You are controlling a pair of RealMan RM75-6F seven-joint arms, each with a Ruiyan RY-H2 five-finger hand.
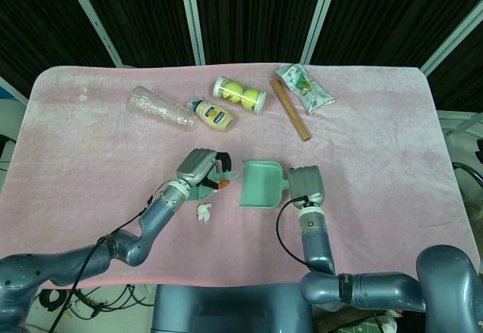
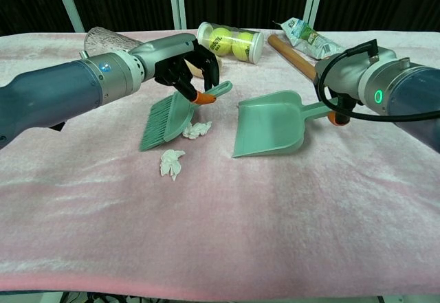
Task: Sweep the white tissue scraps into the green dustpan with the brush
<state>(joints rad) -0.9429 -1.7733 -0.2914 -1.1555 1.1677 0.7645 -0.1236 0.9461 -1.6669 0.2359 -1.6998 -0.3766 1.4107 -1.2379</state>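
My left hand [image 2: 180,64] [image 1: 200,169] grips the handle of the green brush [image 2: 168,117], whose bristles rest on the pink cloth. One white tissue scrap [image 2: 197,130] lies against the brush's right edge. A second scrap [image 2: 172,163] [image 1: 204,211] lies nearer me, apart from the brush. The green dustpan [image 2: 269,124] [image 1: 259,184] sits flat to the right, mouth facing left. My right hand [image 2: 354,76] [image 1: 307,183] holds its handle.
Along the far side lie a clear plastic bottle [image 1: 159,109], a yellow sauce bottle [image 1: 212,114], a tube of tennis balls [image 1: 240,95], a wooden stick [image 1: 290,109] and a snack packet [image 1: 304,87]. The pink cloth [image 1: 90,159] covers the whole table.
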